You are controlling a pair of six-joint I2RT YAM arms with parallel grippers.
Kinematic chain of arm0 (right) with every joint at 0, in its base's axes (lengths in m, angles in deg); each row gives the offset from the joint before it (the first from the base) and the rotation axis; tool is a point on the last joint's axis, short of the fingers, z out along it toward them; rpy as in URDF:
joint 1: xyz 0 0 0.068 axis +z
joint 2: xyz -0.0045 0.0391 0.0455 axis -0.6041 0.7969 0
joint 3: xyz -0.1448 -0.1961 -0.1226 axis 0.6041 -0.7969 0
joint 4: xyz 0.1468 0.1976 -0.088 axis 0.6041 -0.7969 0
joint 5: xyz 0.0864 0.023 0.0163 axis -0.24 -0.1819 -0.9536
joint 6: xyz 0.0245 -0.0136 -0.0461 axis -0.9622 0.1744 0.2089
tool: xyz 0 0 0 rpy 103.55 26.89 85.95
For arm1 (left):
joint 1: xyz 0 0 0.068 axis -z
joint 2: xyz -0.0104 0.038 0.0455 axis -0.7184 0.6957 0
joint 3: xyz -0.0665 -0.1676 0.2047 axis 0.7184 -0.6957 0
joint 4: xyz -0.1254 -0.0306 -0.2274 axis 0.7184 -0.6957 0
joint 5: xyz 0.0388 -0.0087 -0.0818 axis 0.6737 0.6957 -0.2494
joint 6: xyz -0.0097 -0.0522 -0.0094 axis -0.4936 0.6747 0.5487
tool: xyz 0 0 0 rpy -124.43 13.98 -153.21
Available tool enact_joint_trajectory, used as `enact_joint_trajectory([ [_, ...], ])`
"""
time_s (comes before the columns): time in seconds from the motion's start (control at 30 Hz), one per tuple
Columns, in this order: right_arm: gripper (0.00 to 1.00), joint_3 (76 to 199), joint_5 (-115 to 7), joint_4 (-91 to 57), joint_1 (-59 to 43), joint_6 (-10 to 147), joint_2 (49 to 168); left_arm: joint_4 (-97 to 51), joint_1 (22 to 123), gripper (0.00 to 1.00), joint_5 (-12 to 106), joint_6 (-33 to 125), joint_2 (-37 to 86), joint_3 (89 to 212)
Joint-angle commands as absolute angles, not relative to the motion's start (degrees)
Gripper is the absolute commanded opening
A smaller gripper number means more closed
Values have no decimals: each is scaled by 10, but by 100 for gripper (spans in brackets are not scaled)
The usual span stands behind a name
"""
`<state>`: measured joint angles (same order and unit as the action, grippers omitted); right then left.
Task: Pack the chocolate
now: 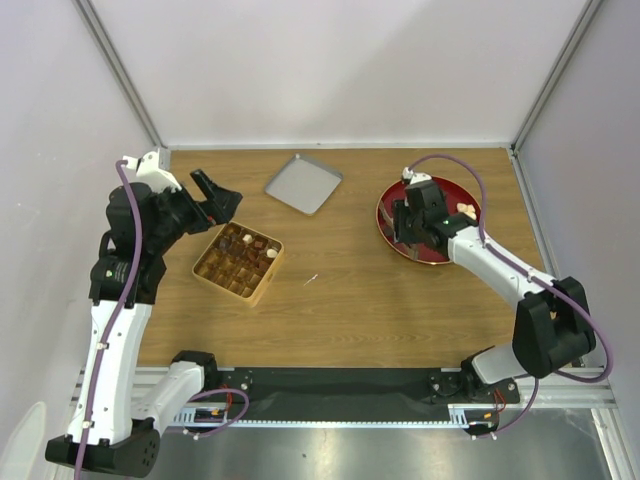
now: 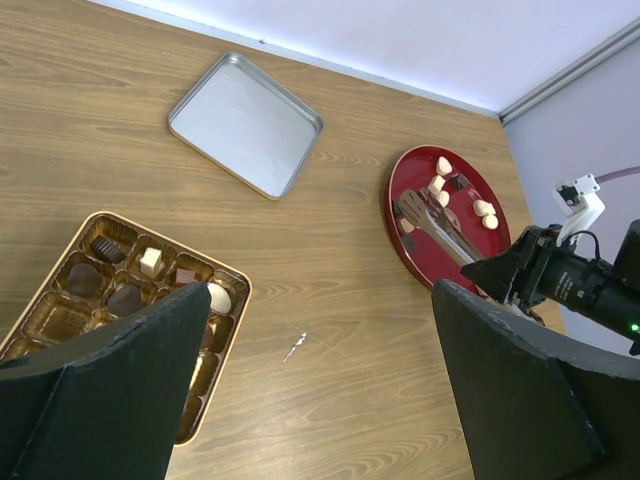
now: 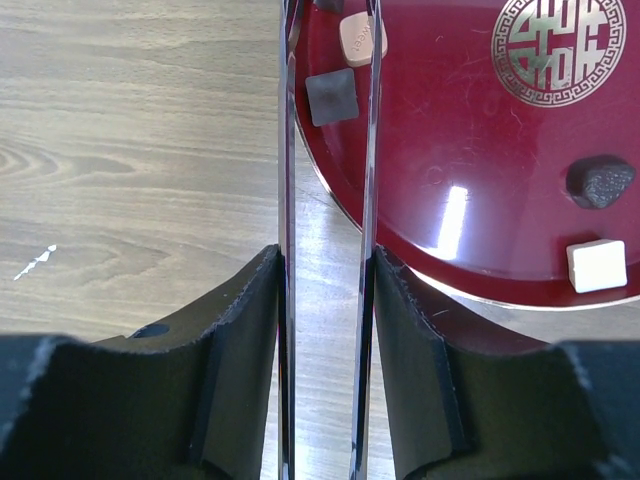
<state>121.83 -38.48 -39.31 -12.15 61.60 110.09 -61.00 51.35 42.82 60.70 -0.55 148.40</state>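
Left gripper [image 2: 320, 300]: jaws were spread as wide as they go, with nothing between them; it hung over the table by the box's far-left side.
Right gripper [image 3: 325, 270]: partly closed on the metal tongs [image 3: 286, 150], one pad pressed against the outside of each blade; the blades stood apart and roughly parallel.
Chocolate [image 3: 331, 97]: loose pieces lay on the red plate [image 3: 480, 170]; others sat in compartments of the tan box [image 1: 270, 272].
Right wrist view only: a dark square piece lay between the tong blades at the plate's rim, with a tan piece just beyond it under the right blade. Whether the blades touched either could not be told. The tong tips ran out of frame.
Left wrist view only: brown and cream pieces showed in the box, with several near compartments bare.
Top view only: both arms showed at once, well apart.
Other things: a silver tray [image 2: 245, 123] lay at the far middle, and a small white scrap [image 2: 294, 346] lay between box and plate.
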Motion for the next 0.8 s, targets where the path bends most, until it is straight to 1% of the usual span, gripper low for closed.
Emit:
enact_joint_trajectory([
  [0.0, 45, 1221, -374, -364, -122, 617, 1105, -592, 511, 100, 423, 609, -11, 1483],
  [0.47, 42, 1216, -373, -351, -122, 622, 1141, -592, 511, 100, 427, 610, -10, 1482],
  [0.77, 42, 1235, -377, -387, -118, 613, 1140, -592, 511, 100, 424, 611, -9, 1482],
])
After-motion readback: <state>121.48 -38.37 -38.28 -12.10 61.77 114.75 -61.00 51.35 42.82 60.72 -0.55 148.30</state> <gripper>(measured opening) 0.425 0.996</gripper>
